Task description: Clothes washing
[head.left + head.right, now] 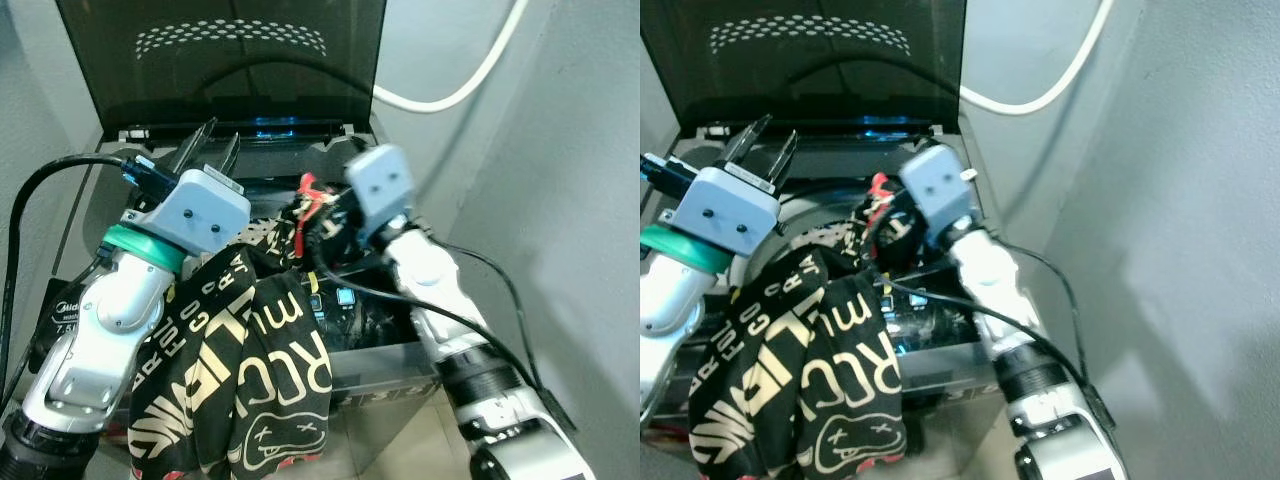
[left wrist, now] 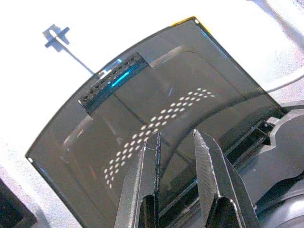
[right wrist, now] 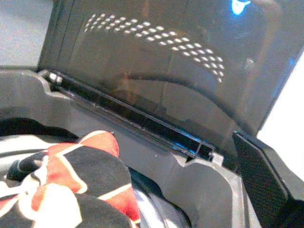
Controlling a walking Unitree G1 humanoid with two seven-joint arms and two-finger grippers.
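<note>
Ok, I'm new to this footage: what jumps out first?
A black garment with pale lettering spills from the open washing machine over its front edge. Behind stands the raised dark lid. The left tool hovers open above the tub; the right tool reaches into the clothes.

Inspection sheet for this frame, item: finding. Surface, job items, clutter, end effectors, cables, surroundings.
Surface: top-loading washing machine, tinted lid raised.
Job's things: black printed garment draped over the front rim, hanging outside; red-and-black cloth at the drum opening.
Clutter: nothing seen.
End effectors: left end effector open, empty, raised over the machine's back left; right end effector above the drum by the red-and-black cloth, one finger in the right wrist view, state unclear.
Cables: black cables along both arms; white hose on wall.
Surroundings: grey walls, narrow corner.
</note>
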